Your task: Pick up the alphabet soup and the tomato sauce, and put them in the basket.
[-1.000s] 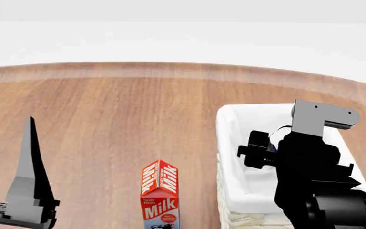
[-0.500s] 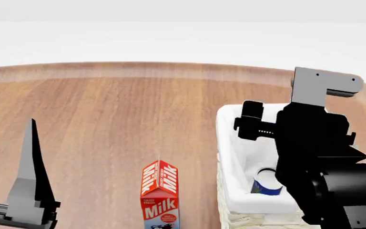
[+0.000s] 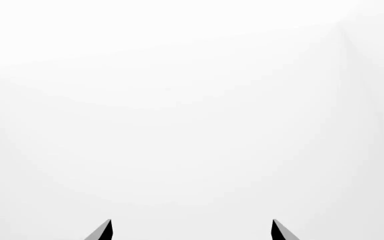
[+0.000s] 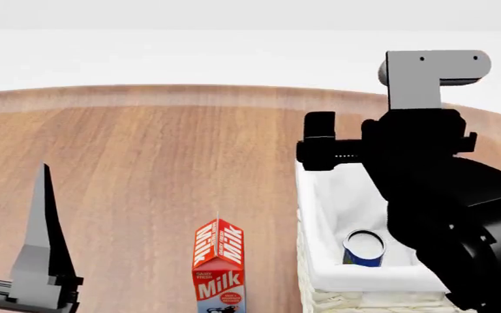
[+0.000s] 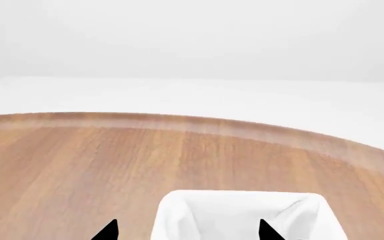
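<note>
One can: the alphabet soup stands upright inside the basket, at its near end, silvery top up and blue label showing below it.
Basket: whitish wicker with a white cloth lining folded over the rim, on the right part of the wooden table; in the right wrist view its far end shows between the two dark fingertips.
Tomato sauce: not visible in any of the views.
Right gripper: raised above the far end of the basket, well clear of the soup can; its two fingertips stand wide apart with nothing between them but the basket lining below.
Right arm: a large black body with a grey bracket on top, covering most of the right side of the basket in the head view.
Left gripper: two dark fingertips set well apart, with only blank white between them, so it is spread and holds nothing.
Left arm: at the near left of the head view, one long dark finger pointing upward, well apart from the basket.
Milk carton: red and white, upright at the near edge of the table, just left of the basket and not touching it.
Table: brown wood grain with a curved far edge, white ground beyond it.
</note>
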Robot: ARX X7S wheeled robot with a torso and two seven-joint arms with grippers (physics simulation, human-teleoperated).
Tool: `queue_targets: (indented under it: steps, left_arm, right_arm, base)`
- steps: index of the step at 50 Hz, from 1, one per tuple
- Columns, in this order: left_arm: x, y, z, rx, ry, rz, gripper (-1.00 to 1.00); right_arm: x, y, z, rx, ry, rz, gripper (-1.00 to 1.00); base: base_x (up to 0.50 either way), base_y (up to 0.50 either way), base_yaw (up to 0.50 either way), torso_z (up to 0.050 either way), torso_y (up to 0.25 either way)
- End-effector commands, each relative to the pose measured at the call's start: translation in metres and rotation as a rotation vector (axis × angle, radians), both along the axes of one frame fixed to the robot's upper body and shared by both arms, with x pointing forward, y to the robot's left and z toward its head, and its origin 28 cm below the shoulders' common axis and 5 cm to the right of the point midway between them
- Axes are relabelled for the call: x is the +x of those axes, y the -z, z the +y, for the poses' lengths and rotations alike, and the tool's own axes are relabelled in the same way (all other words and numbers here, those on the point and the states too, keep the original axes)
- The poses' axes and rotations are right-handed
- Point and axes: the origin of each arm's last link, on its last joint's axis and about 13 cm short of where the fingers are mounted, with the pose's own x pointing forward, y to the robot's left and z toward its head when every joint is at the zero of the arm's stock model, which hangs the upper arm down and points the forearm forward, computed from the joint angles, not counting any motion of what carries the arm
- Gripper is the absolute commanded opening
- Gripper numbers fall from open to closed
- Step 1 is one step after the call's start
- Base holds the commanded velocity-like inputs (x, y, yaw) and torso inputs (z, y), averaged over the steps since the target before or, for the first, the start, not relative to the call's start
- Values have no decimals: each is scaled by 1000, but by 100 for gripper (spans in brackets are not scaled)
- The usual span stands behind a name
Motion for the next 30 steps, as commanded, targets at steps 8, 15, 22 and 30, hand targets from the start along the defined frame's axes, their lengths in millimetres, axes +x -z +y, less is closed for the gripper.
queue_targets:
  steps: [8, 15, 22, 30]
  left_arm:
    - [-2, 1, 0, 0, -3, 2, 100]
    - [-1, 0, 1, -2, -3, 1, 100]
    - [-2, 1, 0, 3, -4, 4, 100]
    - [-2, 2, 1, -4, -5, 3, 100]
  right_arm:
    - [-51, 10, 15, -29, -218, 8, 100]
    - [-77, 15, 21, -34, -287, 5, 100]
    - [-100, 16, 22, -73, -353, 7, 100]
    - [-127, 25, 27, -99, -432, 31, 100]
  base:
    - [0, 0, 0, 0, 0]
    - [0, 0, 0, 0, 0]
    - [0, 0, 0, 0, 0]
    - [0, 0, 0, 0, 0]
